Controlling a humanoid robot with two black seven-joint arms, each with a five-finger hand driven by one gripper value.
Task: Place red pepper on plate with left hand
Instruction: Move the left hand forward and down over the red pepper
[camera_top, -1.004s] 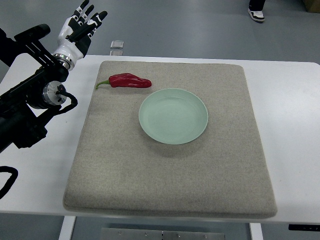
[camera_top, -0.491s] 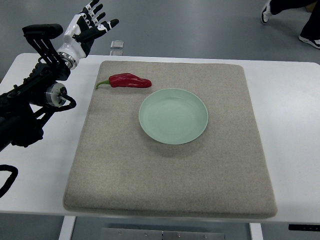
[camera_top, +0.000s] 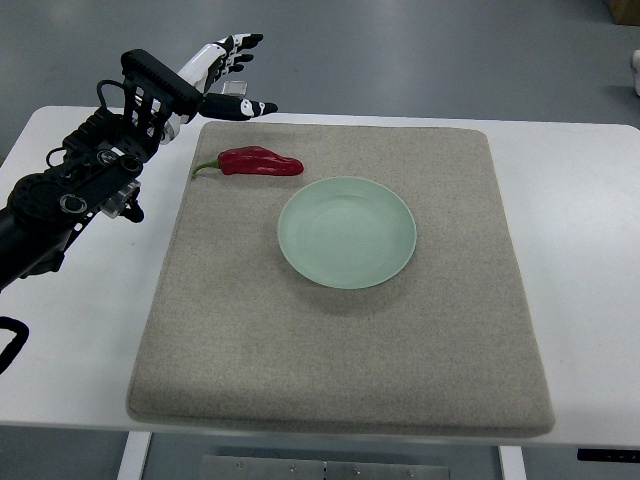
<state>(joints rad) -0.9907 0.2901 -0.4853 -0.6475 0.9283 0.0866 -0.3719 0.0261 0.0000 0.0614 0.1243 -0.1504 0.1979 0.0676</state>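
A red pepper (camera_top: 259, 162) with a green stem lies on the grey mat (camera_top: 340, 340), near its far left corner. Just right of it and closer to me sits a pale green plate (camera_top: 346, 231) with nothing on it. My left hand (camera_top: 225, 76) hovers open above the table's far edge, a little beyond the pepper and apart from it, fingers spread and pointing right. Its black arm comes in from the left edge.
The mat covers most of a white table (camera_top: 580, 200). A small clear block (camera_top: 235, 88) lies at the table's far edge under the left hand. A person's shoe (camera_top: 636, 72) shows at the far right on the floor.
My left hand has swung right and turned toward the pepper, now pointing across the mat's far left corner. The person's feet at the top right have moved away.
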